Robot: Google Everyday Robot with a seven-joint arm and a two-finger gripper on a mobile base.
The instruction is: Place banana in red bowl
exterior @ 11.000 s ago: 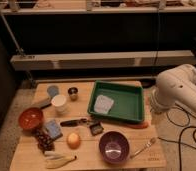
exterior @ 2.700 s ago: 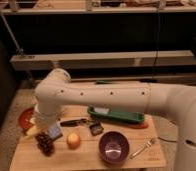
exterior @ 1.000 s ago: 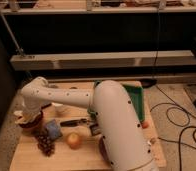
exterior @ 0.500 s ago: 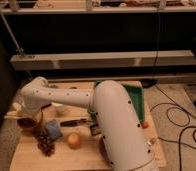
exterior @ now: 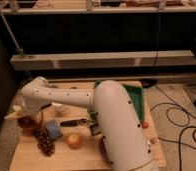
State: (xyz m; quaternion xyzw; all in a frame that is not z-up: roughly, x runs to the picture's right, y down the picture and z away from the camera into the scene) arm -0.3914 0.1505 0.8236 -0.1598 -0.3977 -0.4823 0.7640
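The red bowl (exterior: 29,123) sits near the left edge of the wooden table (exterior: 86,159). My white arm reaches across the table from the lower right and bends down at the far left. The gripper (exterior: 18,111) hangs just over the bowl's left rim. It is partly open at the banana (exterior: 12,115), a pale yellow piece that sticks out to the left, beyond the bowl. The arm's wrist hides part of the bowl's far side.
Dark grapes (exterior: 45,142), a blue-grey sponge (exterior: 52,129) and a round orange fruit (exterior: 73,141) lie in front of the bowl. A white cup (exterior: 61,108) and a dark utensil (exterior: 73,122) sit behind. The green tray (exterior: 139,100) is partly covered by the arm. Cables run over the floor at right.
The arm swung in from the right, and the banana left the table's front edge. Over the last second the gripper stayed almost still over the bowl's left rim.
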